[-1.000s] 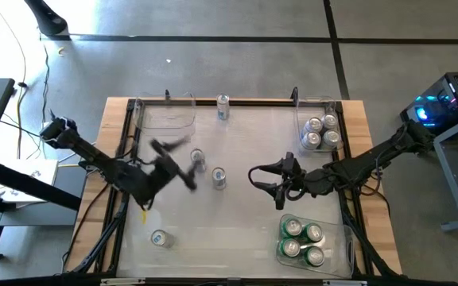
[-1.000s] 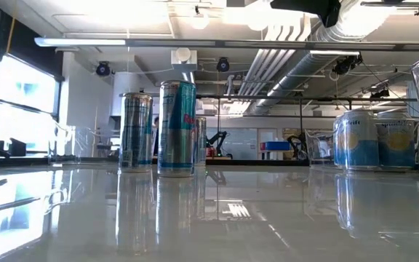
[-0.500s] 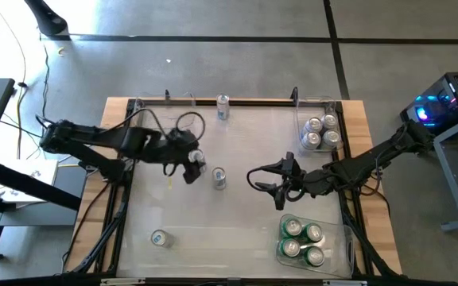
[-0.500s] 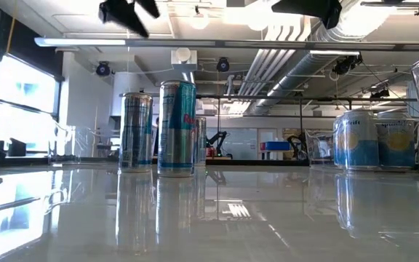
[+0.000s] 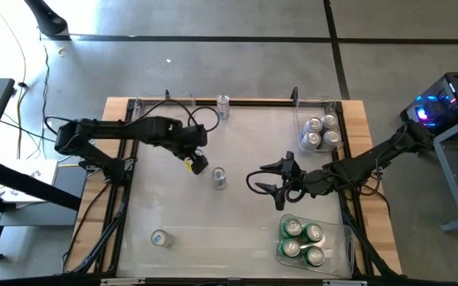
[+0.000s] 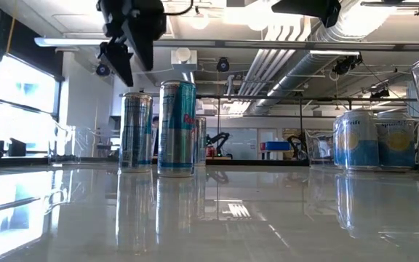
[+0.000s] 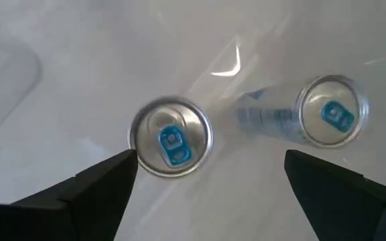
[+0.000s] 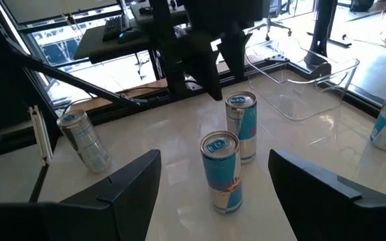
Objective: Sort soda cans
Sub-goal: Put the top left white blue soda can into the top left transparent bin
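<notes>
So the left gripper (image 5: 198,161) is hanging right above a blue-tab can (image 7: 171,137) near the middle of the table (image 5: 237,230), fingers spread wide with nothing between them. In the left wrist view that can sits between the 2 dark fingers (image 7: 86,194) but lower down, not touching either. From above you can't really see it, the gripper covers it.

A 2nd blue can (image 5: 219,178) stands just beside it, upright, on the side toward the right arm. The right gripper (image 5: 267,182) waits a bit further over, jaws apart and empty, with both cans in front of it.

Other loose ones: 1 can (image 5: 223,106) at the far edge, 1 silver can (image 5: 159,237) alone near the front left corner.

Containers: the far right bin (image 5: 298,127) holds 4 silver-topped cans (image 5: 321,132). The near right bin (image 5: 345,246) has 4 green cans (image 5: 300,240). The far left bin (image 5: 165,119) is clear plastic and hard to make out against the table.

In the low view the 2 middle cans overlap a 3rd can behind them, and the bin on the right is cut off by the frame.
</notes>
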